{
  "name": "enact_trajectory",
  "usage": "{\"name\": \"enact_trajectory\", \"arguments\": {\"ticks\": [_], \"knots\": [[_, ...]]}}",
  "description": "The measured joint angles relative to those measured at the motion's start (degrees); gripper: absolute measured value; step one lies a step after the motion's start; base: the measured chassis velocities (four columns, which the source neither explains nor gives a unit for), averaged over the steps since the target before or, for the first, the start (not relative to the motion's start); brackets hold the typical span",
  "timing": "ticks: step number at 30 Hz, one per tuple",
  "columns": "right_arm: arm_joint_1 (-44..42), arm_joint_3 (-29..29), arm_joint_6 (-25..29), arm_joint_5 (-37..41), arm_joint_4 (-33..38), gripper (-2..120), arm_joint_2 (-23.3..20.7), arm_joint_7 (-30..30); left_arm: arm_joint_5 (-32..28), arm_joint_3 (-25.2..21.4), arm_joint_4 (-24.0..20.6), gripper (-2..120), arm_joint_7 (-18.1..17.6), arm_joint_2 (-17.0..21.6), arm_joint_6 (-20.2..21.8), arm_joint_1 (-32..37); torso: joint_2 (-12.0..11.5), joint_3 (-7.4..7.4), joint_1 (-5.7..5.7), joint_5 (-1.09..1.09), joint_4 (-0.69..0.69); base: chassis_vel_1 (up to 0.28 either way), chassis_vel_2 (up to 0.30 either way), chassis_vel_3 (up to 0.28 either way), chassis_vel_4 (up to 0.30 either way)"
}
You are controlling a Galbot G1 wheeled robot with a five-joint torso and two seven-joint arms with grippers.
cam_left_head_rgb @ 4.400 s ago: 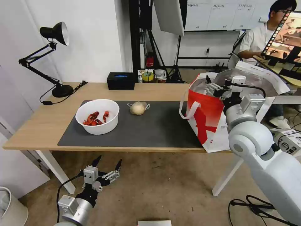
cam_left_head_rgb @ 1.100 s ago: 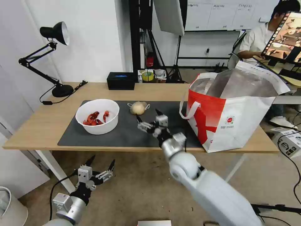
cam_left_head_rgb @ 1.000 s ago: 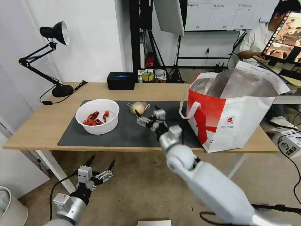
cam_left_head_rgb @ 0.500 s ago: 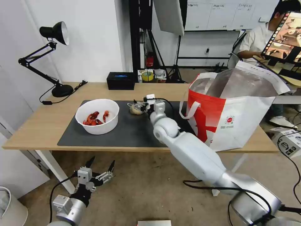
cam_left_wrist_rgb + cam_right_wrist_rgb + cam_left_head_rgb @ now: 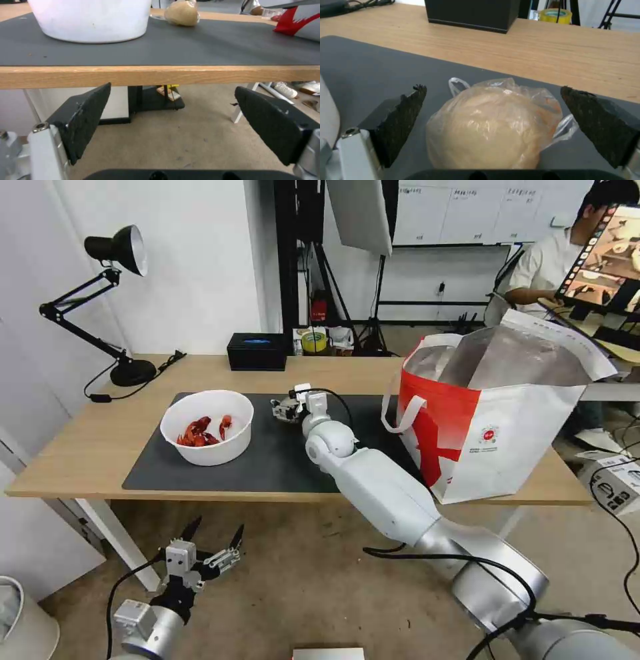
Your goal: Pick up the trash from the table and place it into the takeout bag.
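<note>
A knotted clear bag with a beige lump (image 5: 493, 125) lies on the dark grey mat (image 5: 267, 460) of the table (image 5: 87, 447). My right gripper (image 5: 288, 408) is down at it, open, with one finger (image 5: 403, 117) on each side and small gaps to the plastic. From the head view the gripper hides most of that bag. Left of it on the mat stands the white bowl with red crayfish shells (image 5: 208, 427). The takeout bag (image 5: 493, 413) stands open at the table's right end. My left gripper (image 5: 207, 553) hangs open below the table's front edge (image 5: 160, 75).
A black rectangular box (image 5: 257, 351) sits at the table's back edge, just beyond the knotted bag. A black desk lamp (image 5: 113, 307) with its cable occupies the far left corner. A yellow tape roll (image 5: 554, 15) lies behind the table.
My right arm left the takeout bag's mouth, swung down across the mat and reached the knotted bag, which its open fingers now straddle. The left gripper sank slightly.
</note>
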Motion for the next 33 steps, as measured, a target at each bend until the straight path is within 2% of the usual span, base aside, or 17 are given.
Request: {"name": "enact_trajectory", "arguments": {"ticks": [15, 33], "knots": [[1.2, -0.4, -0.3, -2.2, -5.2, 100, 2.5, -1.8, 0.3, -0.1, -0.2, 100, 0.3, -0.9, -0.7, 0.4, 0.0, 0.00, 0.00, 0.00, 0.00, 0.000, 0.000, 0.000, 0.000], [0.5, -1.2, -0.6, -2.7, -5.7, 100, 2.4, -1.8, 0.6, 0.0, -0.2, 100, 0.3, -0.7, -0.7, 0.4, 0.0, 0.00, 0.00, 0.00, 0.00, 0.000, 0.000, 0.000, 0.000]]}}
